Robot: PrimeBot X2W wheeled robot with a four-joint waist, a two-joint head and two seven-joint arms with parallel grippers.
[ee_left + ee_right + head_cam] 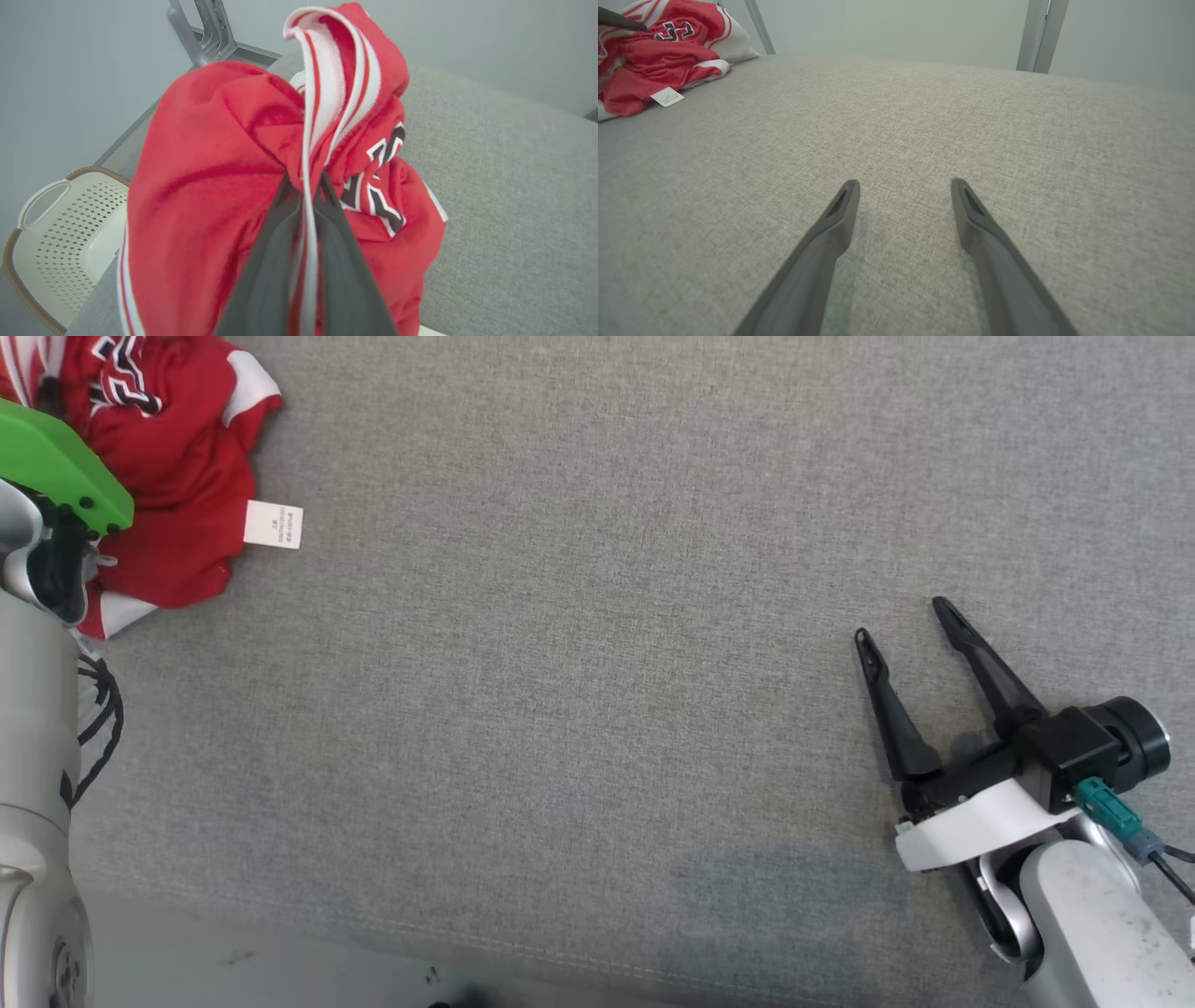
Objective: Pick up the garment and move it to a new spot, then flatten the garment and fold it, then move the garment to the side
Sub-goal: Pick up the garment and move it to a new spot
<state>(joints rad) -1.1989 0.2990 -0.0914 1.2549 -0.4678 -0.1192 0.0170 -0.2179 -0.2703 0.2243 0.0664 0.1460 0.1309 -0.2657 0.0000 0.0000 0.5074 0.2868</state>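
Note:
The garment point(177, 457) is a red jersey with white trim and black-and-white lettering, bunched at the far left of the grey cloth surface, a white tag point(274, 524) sticking out. In the left wrist view my left gripper point(306, 186) is shut on the garment point(219, 177), pinching its white-and-red striped edge point(327, 93) between the two dark fingers. In the head view the left arm's green cover point(56, 462) hides part of the jersey. My right gripper point(901, 621) hovers open over bare cloth at the lower right, far from the garment point(658, 60); nothing lies between its fingers point(845, 205).
A grey fabric surface point(579, 691) stretches across the whole work area, its front edge point(467, 933) near the bottom. A cream perforated basket point(60, 238) stands beyond the left side. Metal frame legs point(1036, 35) rise behind the far edge.

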